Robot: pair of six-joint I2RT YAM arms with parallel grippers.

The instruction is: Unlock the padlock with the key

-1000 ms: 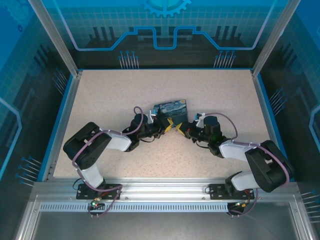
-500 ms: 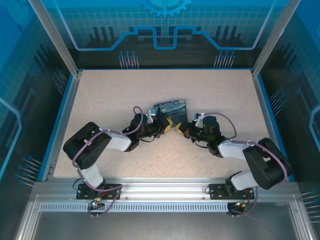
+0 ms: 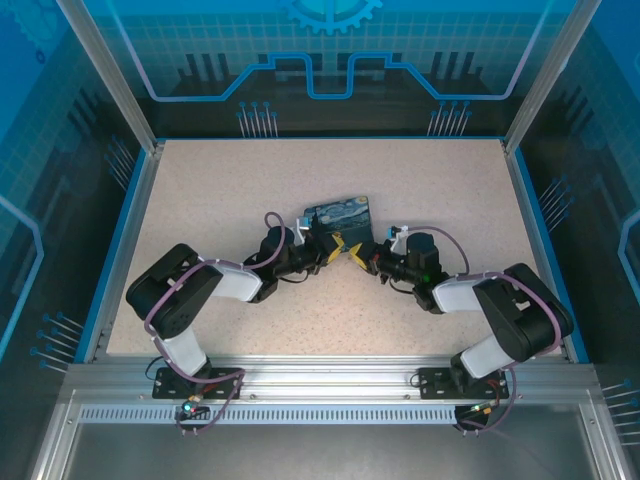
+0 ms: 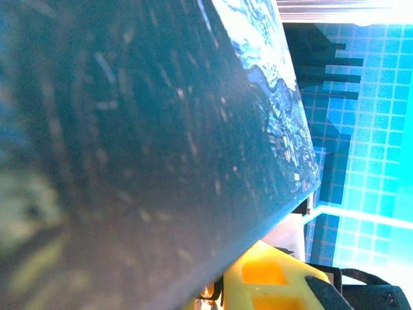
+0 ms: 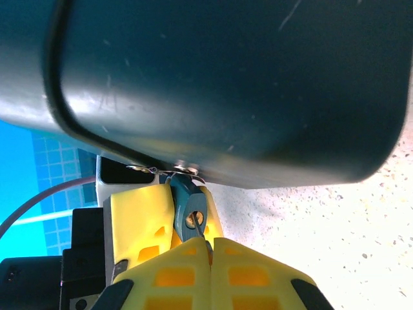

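In the right wrist view the small teal padlock hangs by its thin shackle from the latch of the painted tin. Two yellow fingers of my left gripper are shut on its body. Its brass keyhole faces my right gripper, which is shut on the thin dark key. The key's tip sits at the keyhole. In the top view both grippers meet just in front of the tin. The left wrist view has the tin's side up close, above one yellow finger.
The tin lies mid-table on the speckled tabletop. Blue walls and aluminium posts ring the table. Both arms' elbows are raised high, out to the sides.
The right arm's elbow has swung left and toward the tin while its gripper stayed at the padlock. The left arm has not moved.
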